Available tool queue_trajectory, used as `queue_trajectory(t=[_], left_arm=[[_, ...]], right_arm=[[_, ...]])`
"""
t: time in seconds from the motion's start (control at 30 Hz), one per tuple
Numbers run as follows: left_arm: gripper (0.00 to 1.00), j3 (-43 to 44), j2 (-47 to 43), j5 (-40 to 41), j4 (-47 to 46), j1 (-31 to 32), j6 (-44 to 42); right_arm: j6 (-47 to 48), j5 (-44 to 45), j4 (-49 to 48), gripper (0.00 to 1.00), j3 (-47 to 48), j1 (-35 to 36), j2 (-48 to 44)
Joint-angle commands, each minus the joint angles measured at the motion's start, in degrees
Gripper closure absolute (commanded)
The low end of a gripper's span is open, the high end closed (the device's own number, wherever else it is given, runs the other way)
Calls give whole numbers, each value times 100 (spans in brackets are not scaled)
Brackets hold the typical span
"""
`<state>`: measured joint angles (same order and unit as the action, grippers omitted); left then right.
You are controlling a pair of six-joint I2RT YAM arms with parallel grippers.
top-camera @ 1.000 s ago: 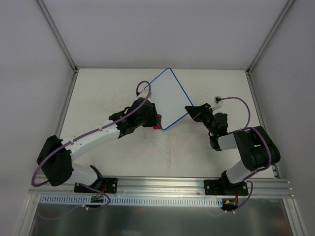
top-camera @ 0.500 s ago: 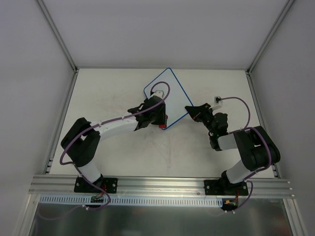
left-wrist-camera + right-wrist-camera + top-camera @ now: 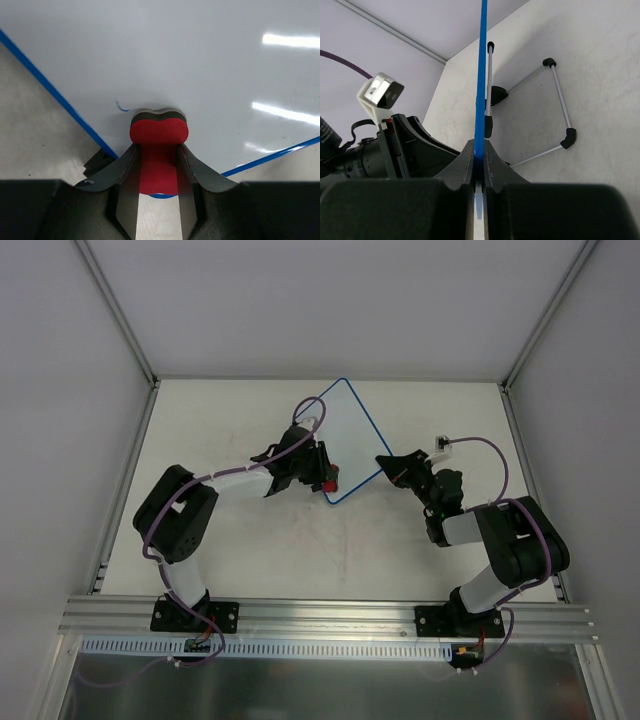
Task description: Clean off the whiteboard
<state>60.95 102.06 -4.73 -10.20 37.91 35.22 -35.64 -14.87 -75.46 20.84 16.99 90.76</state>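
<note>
The whiteboard [image 3: 350, 430] is white with a blue rim and lies diamond-wise at the table's middle back. My right gripper [image 3: 387, 463] is shut on its right corner; in the right wrist view the blue rim [image 3: 482, 70] runs edge-on between the jaws of the gripper [image 3: 480, 150]. My left gripper [image 3: 322, 478] is shut on a red eraser [image 3: 331, 482], pressed on the board near its lower corner. In the left wrist view the eraser [image 3: 159, 134] sits on the white surface [image 3: 210, 65], held by the gripper [image 3: 158, 152]. A tiny blue mark [image 3: 121, 106] shows beside it.
A thin silver wire stand with black tips [image 3: 560, 107] shows under the board in the right wrist view. A small white connector on the purple cable [image 3: 441, 445] lies right of the board. Grey walls and metal rails [image 3: 128, 455] ring the table.
The left arm has folded in, its elbow swinging right and back. The eraser has slid a little right and up along the board's lower left edge. The right arm has not moved.
</note>
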Motion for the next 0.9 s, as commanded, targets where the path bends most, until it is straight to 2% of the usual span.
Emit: queue_trajectory(t=[0.0,0.2,0.67,0.87], left_arm=[[100,-162,16,-362,-369,-134,388],[100,-101,269,-677,-387,-319,556],[99,804,1008,-950,88,-917,749],[99,989,1070,-670,79,-1022,618]], right_arm=[[39,-235,-426,100,105,6,65],[39,-244,-443,100,104,6,91],[39,-235,-487,100,87,14,73],[31,-235,-531,100,69,14,91]])
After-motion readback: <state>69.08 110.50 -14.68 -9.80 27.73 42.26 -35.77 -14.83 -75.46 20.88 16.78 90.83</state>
